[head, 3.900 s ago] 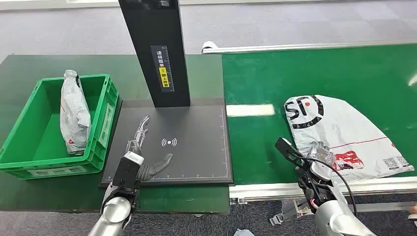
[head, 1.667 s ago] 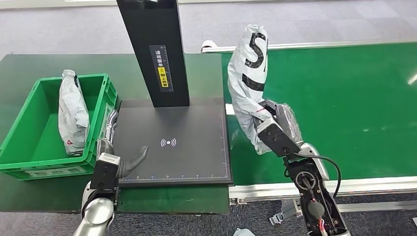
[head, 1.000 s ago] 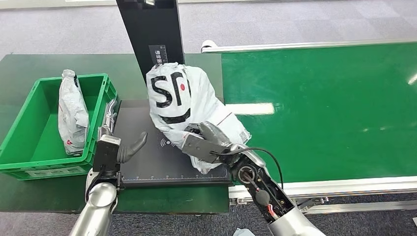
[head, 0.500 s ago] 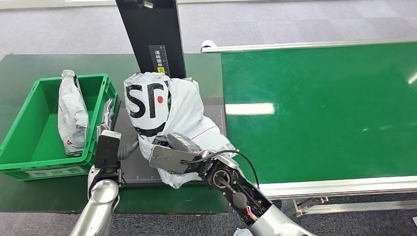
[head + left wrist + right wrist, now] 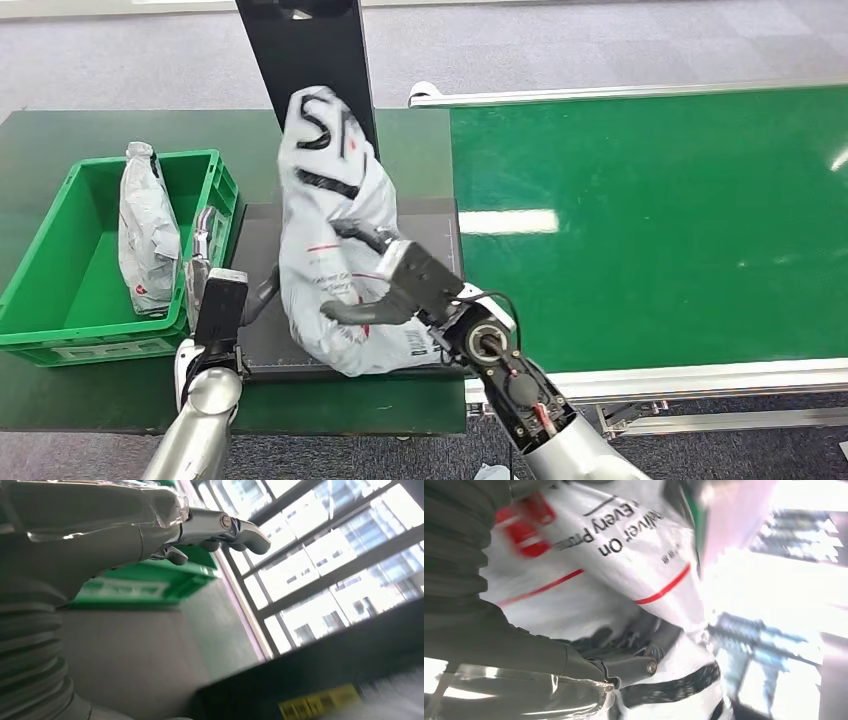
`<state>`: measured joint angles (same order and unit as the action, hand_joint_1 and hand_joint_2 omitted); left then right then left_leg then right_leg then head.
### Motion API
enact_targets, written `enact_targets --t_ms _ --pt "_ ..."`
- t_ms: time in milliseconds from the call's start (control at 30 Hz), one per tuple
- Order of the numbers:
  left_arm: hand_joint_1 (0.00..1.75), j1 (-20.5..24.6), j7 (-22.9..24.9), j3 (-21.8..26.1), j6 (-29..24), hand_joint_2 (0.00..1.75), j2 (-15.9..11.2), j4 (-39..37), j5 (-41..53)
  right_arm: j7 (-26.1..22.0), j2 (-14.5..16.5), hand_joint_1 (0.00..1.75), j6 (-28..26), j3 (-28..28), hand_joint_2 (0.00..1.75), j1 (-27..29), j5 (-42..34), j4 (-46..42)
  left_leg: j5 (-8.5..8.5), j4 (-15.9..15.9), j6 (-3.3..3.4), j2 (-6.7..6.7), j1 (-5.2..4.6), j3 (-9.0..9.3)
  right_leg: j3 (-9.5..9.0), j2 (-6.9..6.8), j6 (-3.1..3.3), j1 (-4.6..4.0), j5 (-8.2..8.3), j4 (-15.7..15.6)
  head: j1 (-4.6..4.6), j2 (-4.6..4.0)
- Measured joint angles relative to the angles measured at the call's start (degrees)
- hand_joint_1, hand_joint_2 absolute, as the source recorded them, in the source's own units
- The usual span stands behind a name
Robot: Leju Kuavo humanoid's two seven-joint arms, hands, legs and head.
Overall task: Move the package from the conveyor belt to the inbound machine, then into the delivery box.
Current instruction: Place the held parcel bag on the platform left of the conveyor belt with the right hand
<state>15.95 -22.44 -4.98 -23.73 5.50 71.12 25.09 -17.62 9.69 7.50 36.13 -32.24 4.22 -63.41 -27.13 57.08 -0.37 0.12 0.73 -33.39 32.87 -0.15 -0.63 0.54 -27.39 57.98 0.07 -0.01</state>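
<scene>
Delivery box (image 5: 40, 270), left. Left hand (image 5: 205, 262) beside its wall, fingers spread, holding nothing. Package (image 5: 335, 260) upright over inbound machine (image 5: 440, 225), gripped by right hand (image 5: 385, 285). Risk: limp bag topples or slips.

White package (image 5: 330, 250): large black letters "S" and part of next letter in head view; right wrist view shows "Every", "On", "Deliver" fragment, upside down.
</scene>
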Motion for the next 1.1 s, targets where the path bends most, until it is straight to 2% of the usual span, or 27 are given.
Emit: enact_targets --t_ms 267,433,700,1100 --pt "0.00 -0.40 -3.42 5.68 -6.44 1.75 -3.22 2.87 1.53 -3.06 -5.99 0.00 -3.96 -11.79 1.75 8.57 1.38 -12.24 -0.01 0.00 0.00 -0.02 0.00 -0.01 0.01 -0.01 0.00 0.00 -0.01 0.00 -0.01 -0.01" --pt "0.00 0.77 -4.40 7.91 -7.79 1.75 -5.05 4.50 1.80 -4.28 -8.31 0.00 -4.93 -16.23 1.75 12.96 2.01 -15.90 -0.01 0.00 0.00 0.00 0.00 0.01 0.01 -0.01 0.00 0.00 0.00 0.00 0.00 -0.02" --pt "0.00 5.25 -4.36 8.53 -7.07 1.75 -6.85 4.85 2.59 -4.19 -10.22 0.00 -5.48 -19.65 1.75 17.00 3.65 -17.20 0.00 0.00 0.00 0.02 0.00 0.02 -0.02 -0.01 0.00 0.00 0.01 0.00 0.01 0.00" --pt "0.00 6.88 -4.12 7.47 -5.73 1.75 -6.41 4.29 3.11 -3.21 -10.48 0.00 -5.40 -20.36 1.75 15.97 5.42 -13.19 0.00 0.00 0.00 0.00 0.00 0.01 -0.01 -0.01 0.00 0.00 0.01 0.00 0.00 -0.02"
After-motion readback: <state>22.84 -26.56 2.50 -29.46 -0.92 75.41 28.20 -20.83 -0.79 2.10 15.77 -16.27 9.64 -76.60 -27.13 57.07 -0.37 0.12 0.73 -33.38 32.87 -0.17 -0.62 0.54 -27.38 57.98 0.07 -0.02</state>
